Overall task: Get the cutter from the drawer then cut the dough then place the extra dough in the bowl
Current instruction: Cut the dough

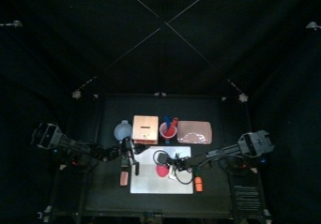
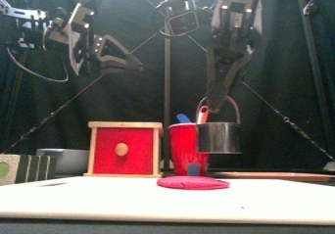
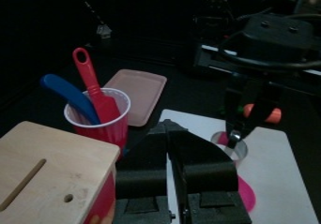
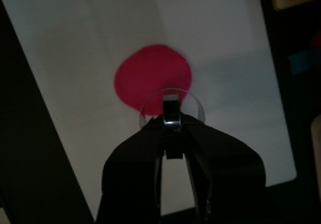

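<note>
Round metal cutter (image 2: 222,137): a shiny open cylinder with a flat metal strap hoop handle. It hangs clear of the board, close to the dough's edge. Dough (image 2: 194,183): a flat, smooth disc of red-pink, lying whole on the white cutting board (image 4: 226,68), a matte rectangular slab. Behind the board stand, in a row: a blue-grey bowl (image 1: 122,131); a pale wooden box (image 2: 124,127), square-faced, whose red drawer front (image 2: 124,152) with a small round knob sits flush; a red cup (image 2: 187,145) holding a blue toy knife (image 3: 69,92) and a red toy knife (image 3: 90,78); and a flat pink tray (image 3: 135,92) with rounded corners.

The tabletop (image 1: 107,195) is small, black and dull. Black curtains (image 1: 160,40) close the booth behind it.

Right gripper (image 4: 171,115): lifts the cutter above the board, its fingers (image 4: 138,157) pinched on the top of the cutter's strap handle, with the ring hanging below them. Left gripper (image 3: 174,129): raised over the box side of the tabletop, its fingers (image 3: 201,162) drawn together with nothing between them, touching nothing.
</note>
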